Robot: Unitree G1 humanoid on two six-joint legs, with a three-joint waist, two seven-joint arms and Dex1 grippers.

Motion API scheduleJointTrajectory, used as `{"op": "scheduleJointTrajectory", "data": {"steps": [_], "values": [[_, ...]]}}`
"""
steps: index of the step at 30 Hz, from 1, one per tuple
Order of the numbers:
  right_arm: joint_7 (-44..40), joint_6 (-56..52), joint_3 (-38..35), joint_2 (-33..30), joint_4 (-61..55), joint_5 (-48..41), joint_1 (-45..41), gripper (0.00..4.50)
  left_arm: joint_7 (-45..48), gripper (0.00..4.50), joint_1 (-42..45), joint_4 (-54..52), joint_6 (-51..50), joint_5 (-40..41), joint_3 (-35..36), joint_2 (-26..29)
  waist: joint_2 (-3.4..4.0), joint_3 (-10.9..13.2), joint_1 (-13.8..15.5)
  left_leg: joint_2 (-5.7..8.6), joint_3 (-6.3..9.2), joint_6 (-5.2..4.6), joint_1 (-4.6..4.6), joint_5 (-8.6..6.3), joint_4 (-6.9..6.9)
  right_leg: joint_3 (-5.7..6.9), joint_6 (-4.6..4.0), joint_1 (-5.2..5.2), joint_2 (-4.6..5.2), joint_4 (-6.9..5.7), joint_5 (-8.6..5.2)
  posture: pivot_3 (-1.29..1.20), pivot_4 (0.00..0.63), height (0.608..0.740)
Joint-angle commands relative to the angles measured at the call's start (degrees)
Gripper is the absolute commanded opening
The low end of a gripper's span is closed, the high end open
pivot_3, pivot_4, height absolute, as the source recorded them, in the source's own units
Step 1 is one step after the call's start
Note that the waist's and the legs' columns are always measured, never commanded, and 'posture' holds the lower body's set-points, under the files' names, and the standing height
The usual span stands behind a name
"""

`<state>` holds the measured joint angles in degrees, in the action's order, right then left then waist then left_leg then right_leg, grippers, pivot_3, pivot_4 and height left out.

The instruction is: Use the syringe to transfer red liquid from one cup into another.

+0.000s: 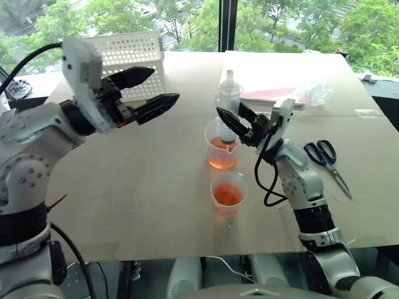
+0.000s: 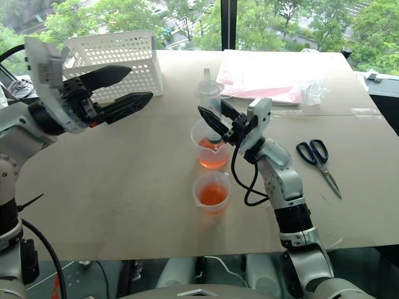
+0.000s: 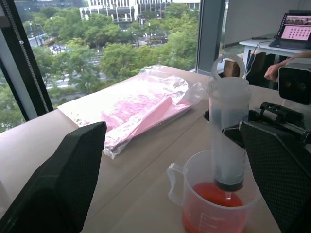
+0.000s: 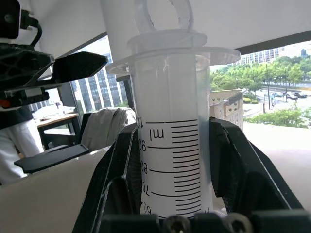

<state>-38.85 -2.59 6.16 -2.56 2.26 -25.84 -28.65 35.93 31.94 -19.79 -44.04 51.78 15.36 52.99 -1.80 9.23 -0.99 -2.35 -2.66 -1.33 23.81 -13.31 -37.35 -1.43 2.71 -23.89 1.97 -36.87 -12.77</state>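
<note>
Holding the syringe (image 1: 229,99) upright, your right gripper (image 1: 230,119) clamps its barrel, tip dipped into the red liquid (image 1: 222,156) of the spouted cup (image 1: 222,144); the smaller cup (image 1: 228,192) sits at its 6 o'clock. Your left gripper (image 1: 146,91), spread empty at 9 o'clock, likely must pull the plunger next.

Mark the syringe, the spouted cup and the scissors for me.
syringe (image 4: 167,145): right wrist view, printed scale on the barrel.
spouted cup (image 1: 222,159): left eye view, front wall at the red liquid.
scissors (image 1: 319,151): left eye view, black handles.
</note>
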Motion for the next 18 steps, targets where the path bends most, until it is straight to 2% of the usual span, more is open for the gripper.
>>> {"op": "scheduleJointTrajectory", "data": {"steps": [1,8,13,18], "values": [[-2.3,7.1,1.1,1.8,4.5,2.9,-0.6,1.45,1.2,4.50,6.7,3.4,0.1,-5.0,-4.5,0.9,0.00,0.0,0.0,0.00,0.01,0.03,-0.01,0.02,0.00,0.00,0.00,0.00,-0.01,-0.02,0.00,0.00,0.150,0.740],[-3.2,10.5,2.7,1.6,9.9,7.9,-1.6,1.44,6.0,4.50,16.3,10.2,1.2,-11.8,-11.7,-1.5,-0.02,0.0,0.0,-0.01,-0.01,0.07,-0.07,0.05,-0.01,-0.02,0.00,0.05,-0.01,-0.06,0.00,0.00,0.150,0.740],[-2.9,9.1,3.1,1.4,9.3,9.1,-1.6,1.44,9.8,4.50,19.6,13.9,3.0,-16.0,-14.5,-3.3,-0.02,0.0,-0.3,-0.02,-0.02,0.09,-0.13,0.06,-0.01,-0.04,0.00,0.07,-0.03,-0.13,0.00,0.00,0.150,0.740],[-0.8,1.4,2.1,1.2,5.6,6.9,-2.6,1.44,12.4,4.50,20.8,16.3,4.2,-18.5,-14.9,-4.5,-0.02,0.0,-0.4,-0.02,0.01,0.11,-0.13,0.08,-0.03,-0.03,-0.01,0.06,-0.04,-0.19,0.00,0.00,0.150,0.740]]}}
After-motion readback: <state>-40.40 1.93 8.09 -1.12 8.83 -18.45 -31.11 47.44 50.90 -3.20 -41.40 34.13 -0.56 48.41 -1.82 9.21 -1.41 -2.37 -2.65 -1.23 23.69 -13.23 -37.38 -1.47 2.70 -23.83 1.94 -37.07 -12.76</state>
